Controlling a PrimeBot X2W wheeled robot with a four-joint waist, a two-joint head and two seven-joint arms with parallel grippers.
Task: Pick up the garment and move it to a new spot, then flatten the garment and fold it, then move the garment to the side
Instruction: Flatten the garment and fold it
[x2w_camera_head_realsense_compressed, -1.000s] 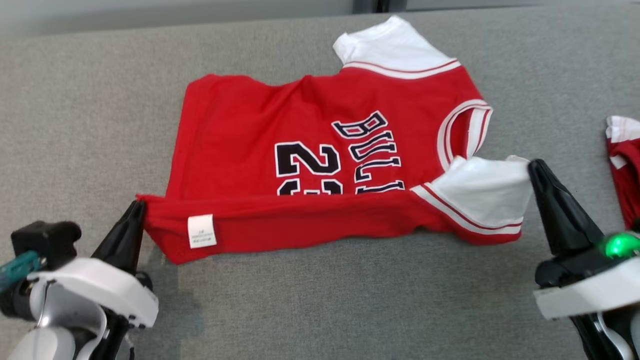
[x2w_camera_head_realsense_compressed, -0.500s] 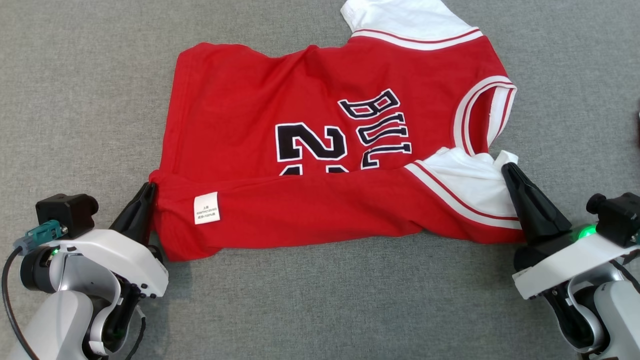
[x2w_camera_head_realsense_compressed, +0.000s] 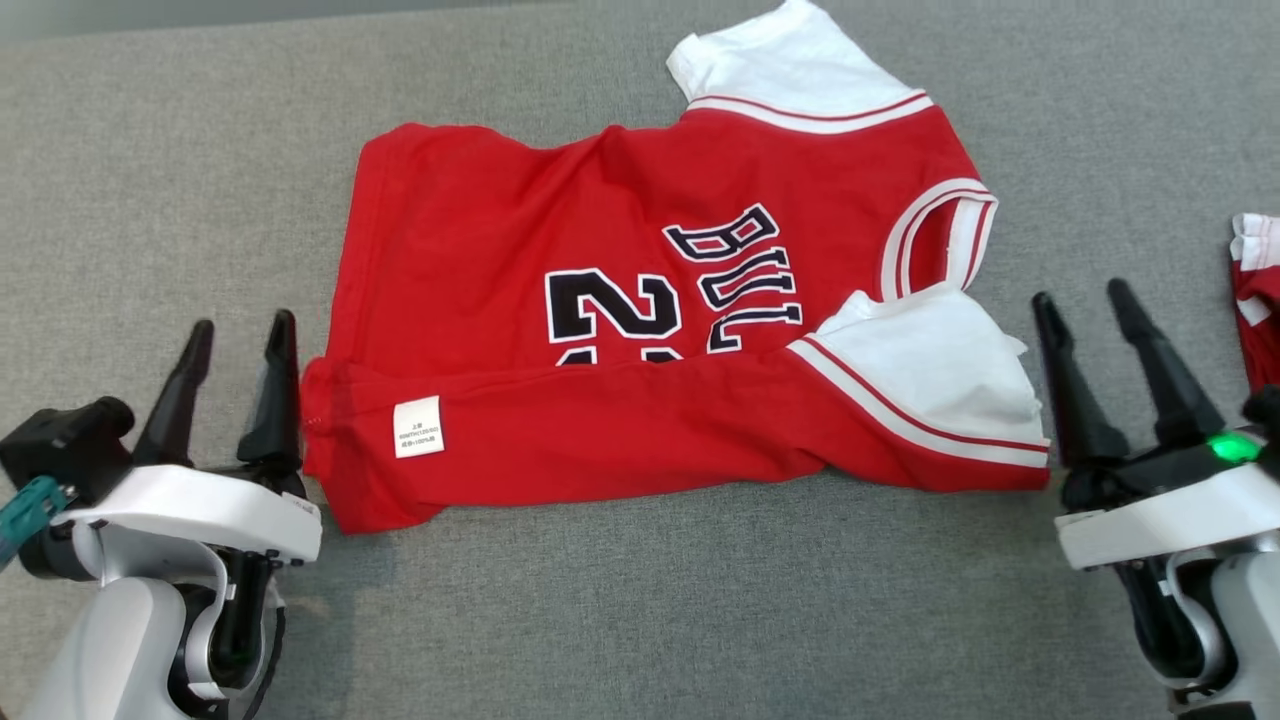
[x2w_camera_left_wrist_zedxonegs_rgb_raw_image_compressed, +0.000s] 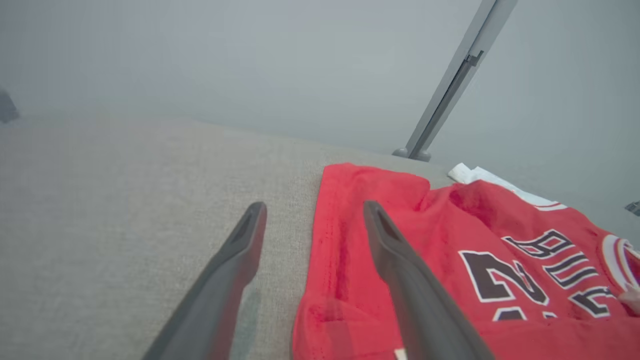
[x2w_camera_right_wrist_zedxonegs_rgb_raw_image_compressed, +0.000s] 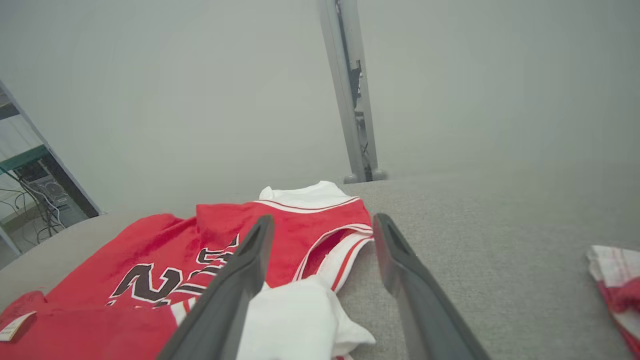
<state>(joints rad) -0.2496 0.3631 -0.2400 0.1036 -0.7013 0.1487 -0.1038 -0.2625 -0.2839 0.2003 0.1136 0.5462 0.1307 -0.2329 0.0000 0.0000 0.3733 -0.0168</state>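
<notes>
Between two grippers, one garment

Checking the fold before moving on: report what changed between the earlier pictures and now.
Both grippers let go. The left gripper, earlier pinched on the jersey at its near hem corner, now stands open beside it; the right gripper released the white sleeve and stands open just clear of it. Unchanged: the jersey lies with its near edge folded over, label up, on the grey surface.
</notes>
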